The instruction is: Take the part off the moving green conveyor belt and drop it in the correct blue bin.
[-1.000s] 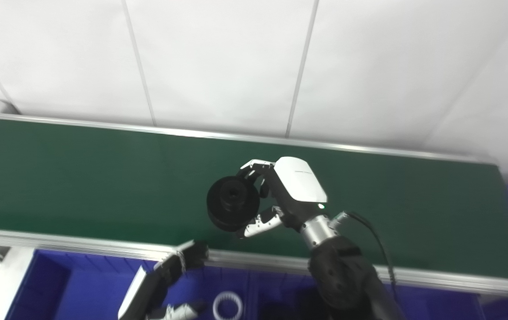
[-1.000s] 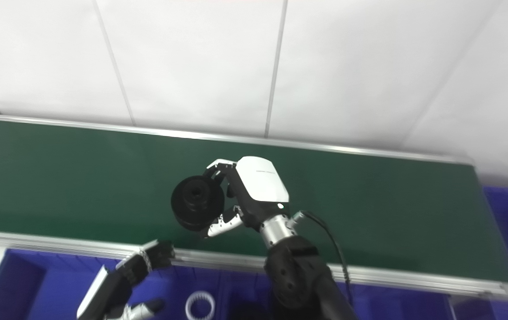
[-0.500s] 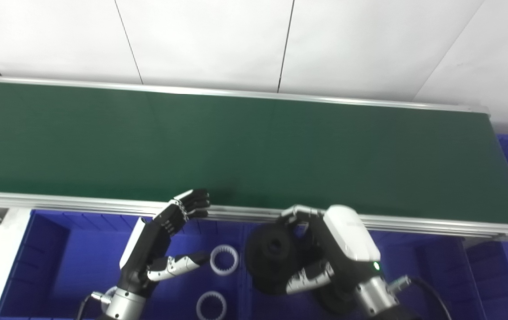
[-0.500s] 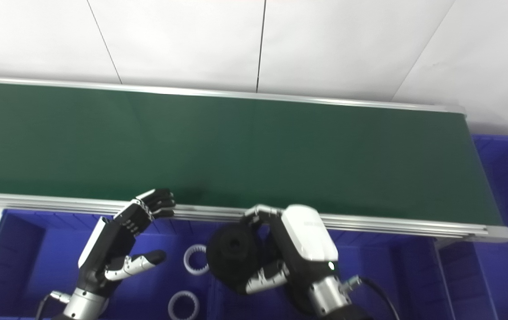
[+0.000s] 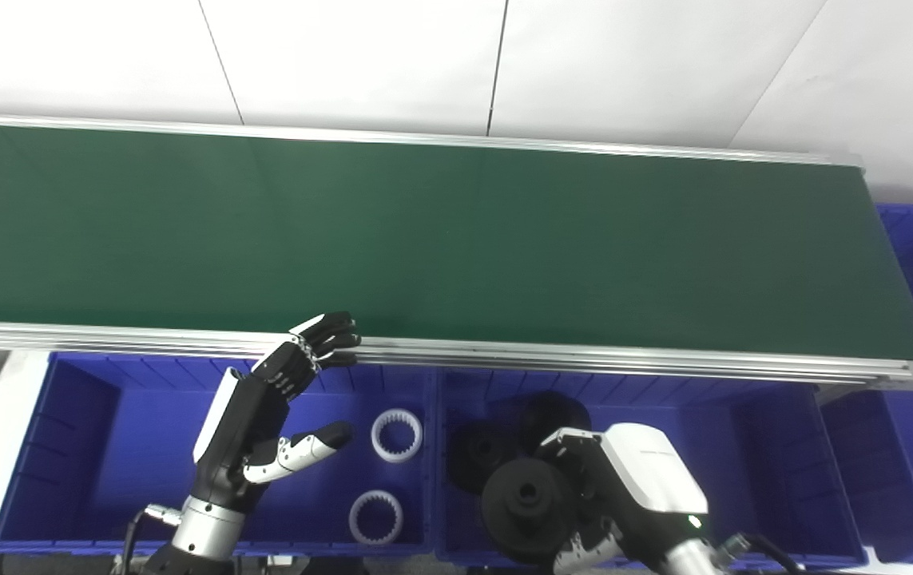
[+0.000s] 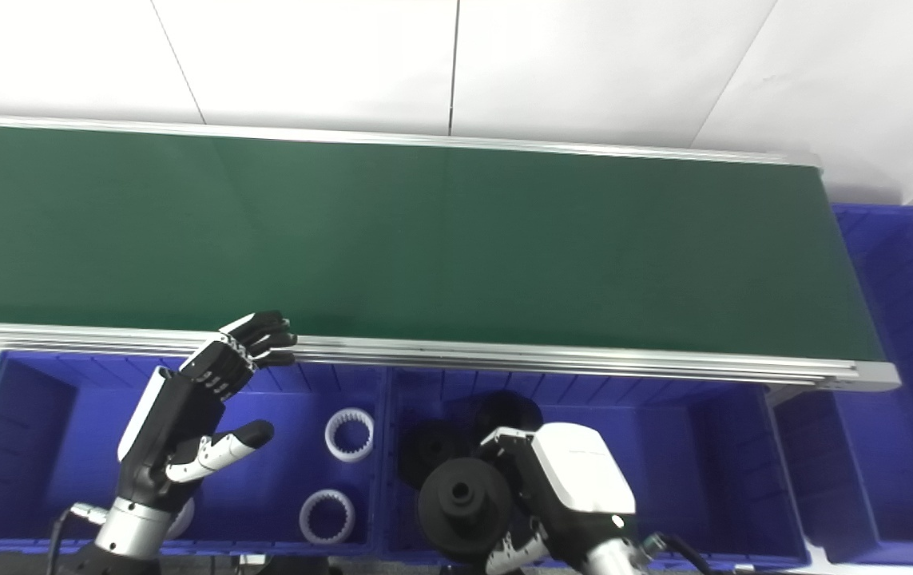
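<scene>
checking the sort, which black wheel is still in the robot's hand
The front black wheel, gripped by the right hand; the other two black wheels lie loose behind it in the middle bin.

Left hand [image 5: 264,415]: black palm and fingers with segmented knuckle links, white plate down the back, thumb white along its length with a black tip. Fingertips black with pale edging at the top. Wrist is a bright silver metal cylinder [image 5: 204,527], with a thin black cable [image 5: 130,539] looping off its side.

Right hand [image 5: 624,491]: big glossy white shell over the back, faint grey lettering on it, too small to read. Small green LED [image 5: 694,521] lit near the wrist end. Body under the shell is black. Thumb has white segments with dark speckled detail. Silver wrist fitting and a dark cable at the bottom edge.
</scene>
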